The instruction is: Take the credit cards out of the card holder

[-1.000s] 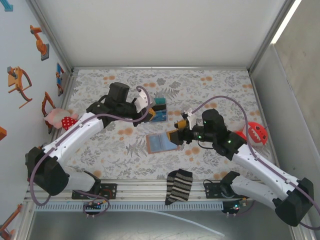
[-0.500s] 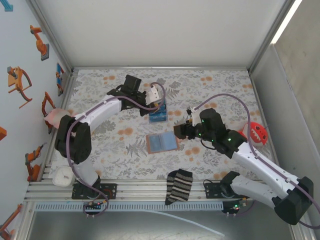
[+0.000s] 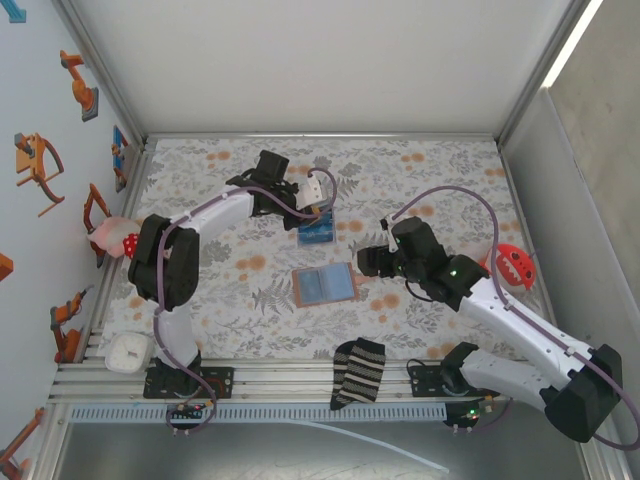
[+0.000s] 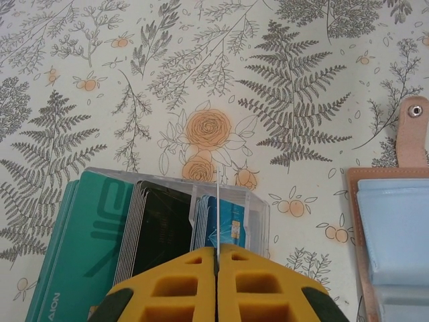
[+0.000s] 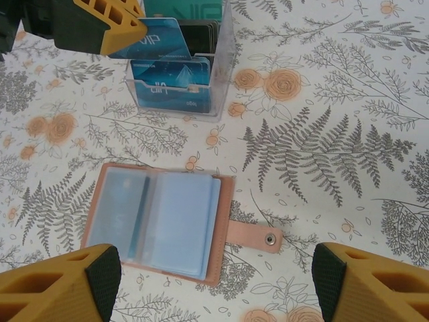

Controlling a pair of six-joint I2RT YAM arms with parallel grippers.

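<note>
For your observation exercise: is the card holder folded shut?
No, the card holder lies spread open, its light-blue inside facing up.

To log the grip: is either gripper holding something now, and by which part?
The left gripper pinches a blue card by one end, above the clear card box. The right gripper is open, holding nothing.

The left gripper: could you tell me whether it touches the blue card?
Touching. The right wrist view shows the left gripper clamped shut on the blue card.
</note>
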